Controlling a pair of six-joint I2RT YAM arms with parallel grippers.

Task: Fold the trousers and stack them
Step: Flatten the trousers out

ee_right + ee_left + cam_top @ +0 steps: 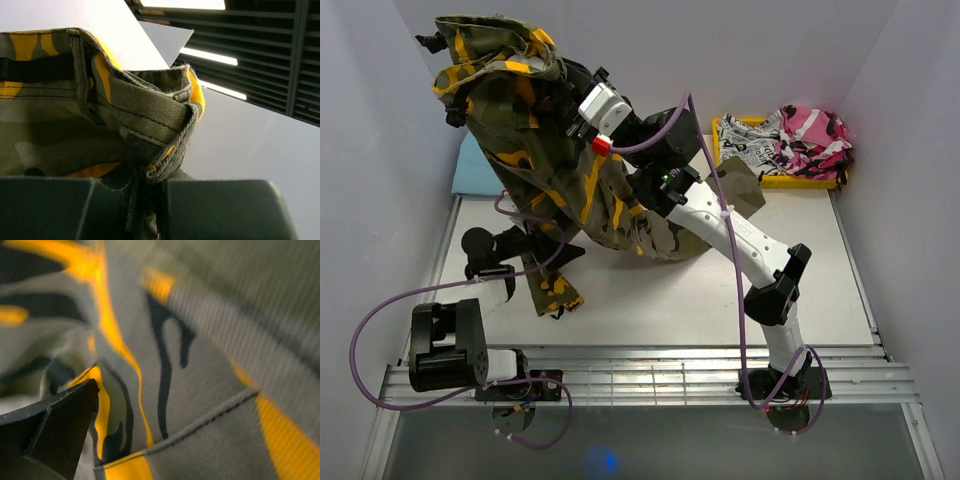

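The trousers (535,150), camouflage in olive, orange-yellow and black, hang lifted high over the back left of the table, and their lower end trails onto the table near my left arm. My right gripper (150,200) is shut on a folded seam edge of the trousers (150,105) and holds them up; in the top view the cloth hides its fingers. My left gripper stands open, low under the hanging cloth. One black finger (55,430) shows at lower left in its wrist view, and trouser fabric (200,390) fills the rest of that view.
A yellow tray (800,182) at the back right holds a black-and-white printed garment (750,145) and a pink camouflage garment (815,135). A light blue item (475,170) lies at the back left. White walls close in both sides. The grey table (720,300) spreads in front.
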